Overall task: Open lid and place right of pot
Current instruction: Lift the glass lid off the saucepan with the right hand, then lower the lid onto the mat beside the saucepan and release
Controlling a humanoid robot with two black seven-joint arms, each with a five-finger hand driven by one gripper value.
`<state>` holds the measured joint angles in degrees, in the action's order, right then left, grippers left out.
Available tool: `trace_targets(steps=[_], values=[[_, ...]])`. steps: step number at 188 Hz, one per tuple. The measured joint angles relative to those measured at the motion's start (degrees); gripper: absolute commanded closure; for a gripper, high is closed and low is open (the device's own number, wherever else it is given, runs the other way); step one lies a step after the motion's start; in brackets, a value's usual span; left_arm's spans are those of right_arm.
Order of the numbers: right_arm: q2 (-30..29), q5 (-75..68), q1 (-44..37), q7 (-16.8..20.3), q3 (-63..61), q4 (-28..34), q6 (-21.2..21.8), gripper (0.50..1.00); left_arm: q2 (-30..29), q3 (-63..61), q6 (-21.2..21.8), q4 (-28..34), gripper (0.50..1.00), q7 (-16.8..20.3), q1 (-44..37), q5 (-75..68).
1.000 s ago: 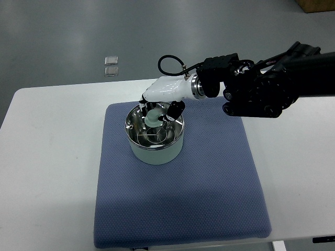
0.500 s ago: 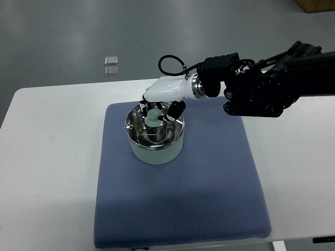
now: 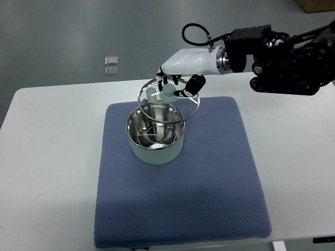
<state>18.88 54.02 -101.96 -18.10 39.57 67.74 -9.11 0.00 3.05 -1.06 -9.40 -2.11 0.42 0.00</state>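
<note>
Glass lid (image 3: 168, 101) with a metal rim hangs tilted below the right hand (image 3: 175, 85), clear of the pale green steel pot (image 3: 155, 137). Curled fingers pinch its pale green knob (image 3: 167, 92), which points up and away.

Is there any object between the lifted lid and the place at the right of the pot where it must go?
Nothing visible. The right hand holds the lid above the pot, and the blue mat right of the pot lies bare.
</note>
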Motion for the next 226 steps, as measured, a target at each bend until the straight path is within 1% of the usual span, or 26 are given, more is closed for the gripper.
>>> trace_targets(steps=[40,65,90,125,169,226], values=[[7.61,3.13,1.57,-0.5,0.24,1.78,0.06,1.0,0.0,-0.04,0.0,0.0,0.5,0.0,0.0,0.0],[10.93,4.89,4.33,-0.89,0.27,1.94,0.06,1.0,0.0,-0.04,0.0,0.0,0.5,0.0,0.0,0.0],[12.89,6.52,7.86,-0.98,0.14,1.96,-0.16,1.0,0.0,-0.03,0.0,0.0,0.5,0.0,0.01,0.0],[13.47,7.7,12.59,-0.98,-0.5,1.92,-0.8,1.0,0.0,-0.03,0.01,0.0,0.5,0.0,0.02,0.0],[12.52,8.01,17.4,-0.91,-0.71,0.74,-3.32,1.0,0.0,-0.02,0.02,0.0,0.5,0.0,0.01,0.0],[10.69,8.03,22.51,-0.66,-4.01,-1.08,-3.59,1.0,0.0,-0.05,0.02,0.0,0.5,0.0,0.01,0.0]])
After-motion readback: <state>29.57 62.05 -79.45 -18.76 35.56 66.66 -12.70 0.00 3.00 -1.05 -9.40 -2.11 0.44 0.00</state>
